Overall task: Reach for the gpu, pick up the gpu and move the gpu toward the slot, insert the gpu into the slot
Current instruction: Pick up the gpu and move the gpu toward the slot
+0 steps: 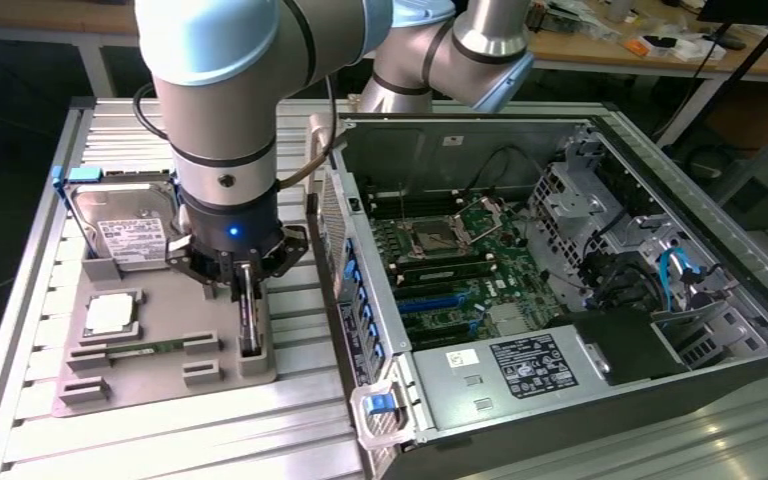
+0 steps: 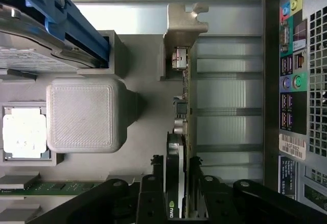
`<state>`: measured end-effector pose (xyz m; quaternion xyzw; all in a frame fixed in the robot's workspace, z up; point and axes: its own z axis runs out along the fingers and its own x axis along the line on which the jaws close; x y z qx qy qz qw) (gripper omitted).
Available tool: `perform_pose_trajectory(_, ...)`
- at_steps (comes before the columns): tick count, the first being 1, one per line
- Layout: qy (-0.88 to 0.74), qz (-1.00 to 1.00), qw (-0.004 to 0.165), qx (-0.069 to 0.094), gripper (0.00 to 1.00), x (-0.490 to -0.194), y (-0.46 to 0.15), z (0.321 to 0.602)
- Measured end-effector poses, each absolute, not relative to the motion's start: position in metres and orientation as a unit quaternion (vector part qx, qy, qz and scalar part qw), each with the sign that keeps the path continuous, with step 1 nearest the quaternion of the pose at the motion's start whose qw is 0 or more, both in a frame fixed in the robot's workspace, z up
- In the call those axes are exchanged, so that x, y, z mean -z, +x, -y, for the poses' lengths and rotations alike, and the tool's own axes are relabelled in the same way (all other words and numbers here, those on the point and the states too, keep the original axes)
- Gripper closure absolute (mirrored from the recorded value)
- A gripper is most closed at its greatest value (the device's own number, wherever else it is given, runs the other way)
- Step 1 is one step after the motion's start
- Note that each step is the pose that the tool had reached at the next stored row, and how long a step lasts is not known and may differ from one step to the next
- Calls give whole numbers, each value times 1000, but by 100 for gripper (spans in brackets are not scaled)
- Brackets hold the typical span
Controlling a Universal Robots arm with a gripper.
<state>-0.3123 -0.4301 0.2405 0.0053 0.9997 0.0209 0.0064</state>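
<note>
We see the gpu [image 2: 179,152] standing on edge in its cradle at the edge of the grey printed holder tray [image 1: 157,372] nearest the case. Its silvery bracket [image 2: 186,22] is at the far end from the wrist camera. The black jaws are closing on both faces of the card at its fan end, and the card is still seated in the cradle. On the same tray, toward the exterior view's left, we find a memory stick [image 1: 144,348] standing on edge, a square processor chip [image 1: 111,312] and a hard drive [image 1: 124,235] with a white label propped upright. The tray rests on a ribbed metal surface [image 1: 224,440]. Just beside it, to the exterior view's right, the open computer case [image 1: 624,420] lies on its side. The blue slot [image 1: 427,297] on the green motherboard [image 1: 471,260] is well apart from the card.
</note>
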Motion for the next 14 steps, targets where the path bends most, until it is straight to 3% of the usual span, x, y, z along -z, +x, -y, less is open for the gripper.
perform_pose_trajectory(2, 5, -1000, 6, -21, 73, -240, -311, 430)
perform_pose_trajectory(14, 5, -1000, 6, -21, 73, -239, -309, 430)
